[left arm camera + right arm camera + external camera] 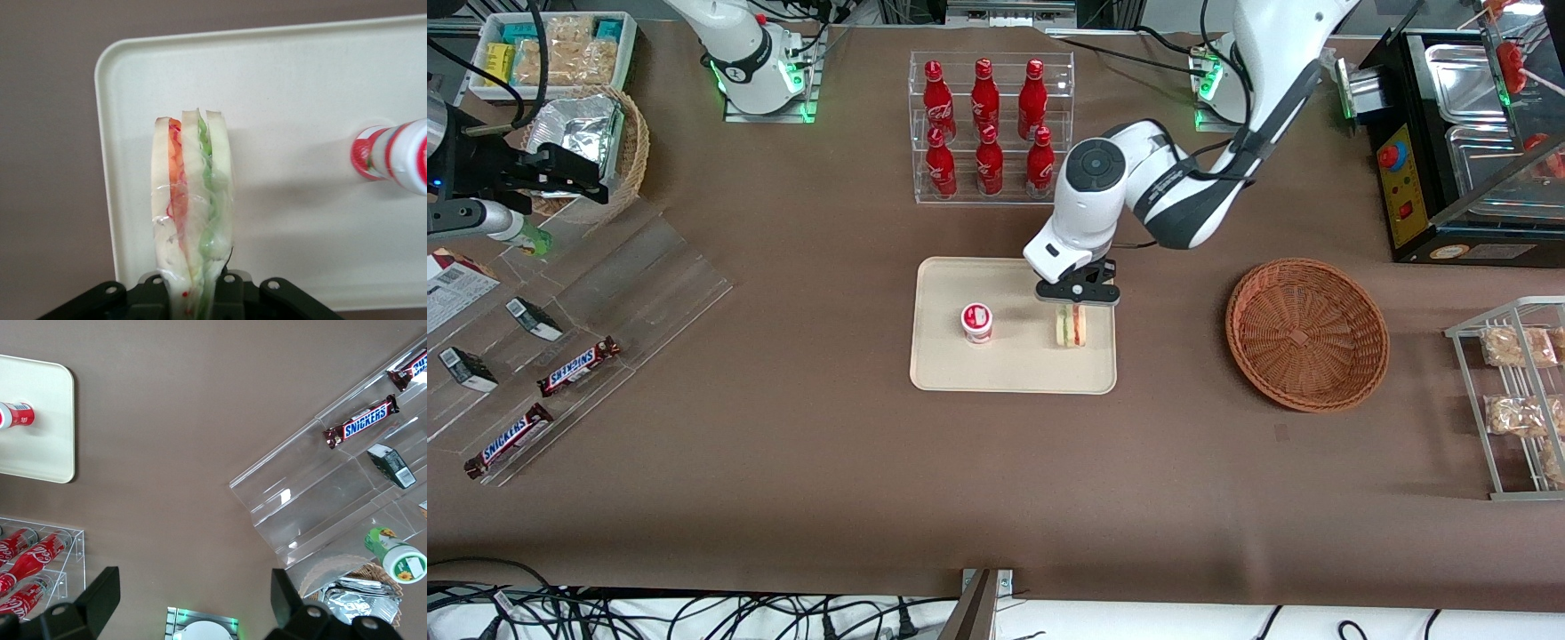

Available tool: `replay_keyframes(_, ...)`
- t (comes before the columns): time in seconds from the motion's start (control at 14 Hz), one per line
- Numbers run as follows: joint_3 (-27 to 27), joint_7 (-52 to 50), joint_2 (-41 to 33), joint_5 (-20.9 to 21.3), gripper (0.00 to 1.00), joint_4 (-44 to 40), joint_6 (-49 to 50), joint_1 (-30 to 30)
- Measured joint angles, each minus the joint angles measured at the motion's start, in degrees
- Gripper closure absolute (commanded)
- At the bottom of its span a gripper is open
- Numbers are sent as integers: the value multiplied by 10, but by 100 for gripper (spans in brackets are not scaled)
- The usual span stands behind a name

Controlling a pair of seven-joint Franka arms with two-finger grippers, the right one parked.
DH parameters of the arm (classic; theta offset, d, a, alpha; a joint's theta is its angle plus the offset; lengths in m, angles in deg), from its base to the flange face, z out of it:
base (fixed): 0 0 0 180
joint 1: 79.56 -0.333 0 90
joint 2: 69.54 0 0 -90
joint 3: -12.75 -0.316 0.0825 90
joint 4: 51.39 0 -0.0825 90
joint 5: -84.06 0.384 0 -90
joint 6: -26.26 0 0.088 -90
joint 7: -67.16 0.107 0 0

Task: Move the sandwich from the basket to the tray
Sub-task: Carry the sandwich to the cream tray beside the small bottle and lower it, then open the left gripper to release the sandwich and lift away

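The gripper is clenched on the sandwich, which hangs upright above the tray near its basket-side edge. The basket holds nothing.

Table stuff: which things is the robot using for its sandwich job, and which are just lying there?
Using:
sandwich, held by the gripper over the tray
tray
basket

Just lying there:
cup on the tray
red bottles
chocolate bars

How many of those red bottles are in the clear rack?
6 red bottles, in two rows of three in the clear rack: the upper row and the lower row. The gripper holds the sandwich over the tray.
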State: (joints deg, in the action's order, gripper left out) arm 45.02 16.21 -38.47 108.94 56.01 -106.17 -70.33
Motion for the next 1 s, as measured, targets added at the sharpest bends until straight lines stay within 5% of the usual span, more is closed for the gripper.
replay_keyframes(0.5, -1, -15, 53, 74, 99, -9, -15, 4)
replay_keyframes(0.71, -1, -26, 55, 76, 4, -14, -15, 4)
replay_keyframes(1.0, -2, -105, 55, 78, 0, -19, -15, 4)
